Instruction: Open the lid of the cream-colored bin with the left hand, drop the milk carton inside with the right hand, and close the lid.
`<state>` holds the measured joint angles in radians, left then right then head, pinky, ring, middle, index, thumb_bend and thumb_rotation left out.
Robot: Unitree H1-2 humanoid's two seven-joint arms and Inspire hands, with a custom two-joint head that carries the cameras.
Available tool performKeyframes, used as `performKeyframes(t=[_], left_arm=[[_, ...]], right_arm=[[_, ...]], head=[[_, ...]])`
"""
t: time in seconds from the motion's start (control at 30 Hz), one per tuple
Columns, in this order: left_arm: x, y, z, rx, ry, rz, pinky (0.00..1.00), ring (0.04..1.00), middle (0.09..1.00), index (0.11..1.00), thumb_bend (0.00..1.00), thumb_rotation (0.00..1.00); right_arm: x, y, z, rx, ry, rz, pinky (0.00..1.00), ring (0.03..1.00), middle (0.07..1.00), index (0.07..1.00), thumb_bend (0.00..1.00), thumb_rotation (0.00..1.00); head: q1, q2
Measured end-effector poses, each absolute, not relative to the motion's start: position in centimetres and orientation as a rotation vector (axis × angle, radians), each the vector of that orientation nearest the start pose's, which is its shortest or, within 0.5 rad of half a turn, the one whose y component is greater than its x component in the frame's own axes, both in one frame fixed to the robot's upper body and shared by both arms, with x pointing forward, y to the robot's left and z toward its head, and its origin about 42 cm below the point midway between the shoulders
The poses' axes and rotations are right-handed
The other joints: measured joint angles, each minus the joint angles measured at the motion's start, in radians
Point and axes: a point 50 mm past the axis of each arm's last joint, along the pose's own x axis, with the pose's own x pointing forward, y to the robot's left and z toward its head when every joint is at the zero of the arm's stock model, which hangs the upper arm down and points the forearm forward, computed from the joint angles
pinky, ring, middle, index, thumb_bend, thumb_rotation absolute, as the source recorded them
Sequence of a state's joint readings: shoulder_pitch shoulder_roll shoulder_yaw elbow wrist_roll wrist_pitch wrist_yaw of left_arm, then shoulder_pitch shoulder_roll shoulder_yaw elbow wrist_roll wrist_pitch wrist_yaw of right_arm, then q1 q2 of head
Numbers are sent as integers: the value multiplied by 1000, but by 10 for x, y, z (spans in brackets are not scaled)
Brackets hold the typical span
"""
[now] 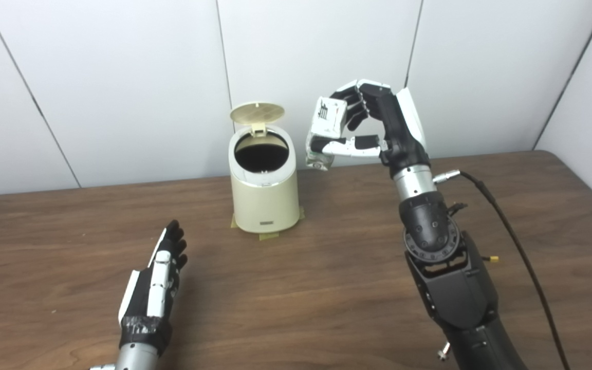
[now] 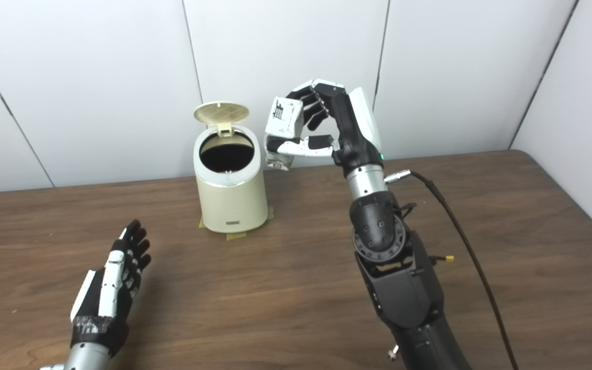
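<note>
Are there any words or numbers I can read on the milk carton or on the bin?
None can be read.
Milk carton, held in the right hand: dark print on its white top panel, too blurred to read.
Bin: a small plate low on its front, too small to read.

Nothing here can be read outright. The milk carton (image 1: 325, 132) I hold in my right hand (image 1: 378, 121) carries dark print on its white upper panel, a block of short lines like a table or barcode, but the characters are too small and blurred to make out. The cream-colored bin (image 1: 264, 192) has a small dark badge (image 1: 266, 223) low on its front wall, near the base; whatever is written on it is too small to tell.
</note>
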<state>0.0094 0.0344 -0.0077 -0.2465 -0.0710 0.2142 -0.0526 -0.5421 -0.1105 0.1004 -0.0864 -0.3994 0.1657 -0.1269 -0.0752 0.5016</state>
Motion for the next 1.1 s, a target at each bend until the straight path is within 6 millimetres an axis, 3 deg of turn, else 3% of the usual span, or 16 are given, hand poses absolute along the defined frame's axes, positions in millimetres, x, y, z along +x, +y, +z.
performKeyframes(t=[0.57, 1.1], left_arm=[[274, 193, 142, -28, -46, -97, 1000, 1000, 1000, 1000, 480, 1000], [268, 179, 137, -29, -50, -102, 1000, 1000, 991, 1000, 497, 1000]], right_arm=[[453, -122, 287, -419, -474, -13, 339, 410, 502, 488, 520, 0], [468, -123, 272, -409, -436, -46, 341, 408, 510, 485, 519, 0]], head=[[95, -3], [130, 2]])
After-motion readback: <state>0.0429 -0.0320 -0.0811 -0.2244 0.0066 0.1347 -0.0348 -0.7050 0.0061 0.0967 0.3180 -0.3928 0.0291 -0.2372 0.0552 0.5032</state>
